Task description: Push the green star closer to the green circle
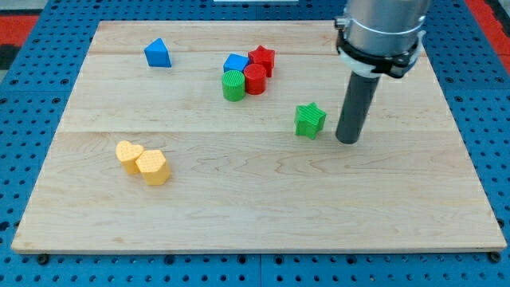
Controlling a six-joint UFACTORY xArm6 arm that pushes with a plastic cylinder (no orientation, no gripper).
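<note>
Green star point(309, 120) upright on board, no clear long axis, one point toward view's top. My tip point(347, 140) just right of star, not touching, holding nothing. Green circle point(233, 85) well up-left of star.

Arm: grey-silver cylindrical housing point(381, 28), black ring clamp below – straight dark rod, blunt tip point(347, 140).

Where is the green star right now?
The green star sits right of the board's centre, just left of my tip with a small gap, and down-right of the green circle in the top cluster.
</note>
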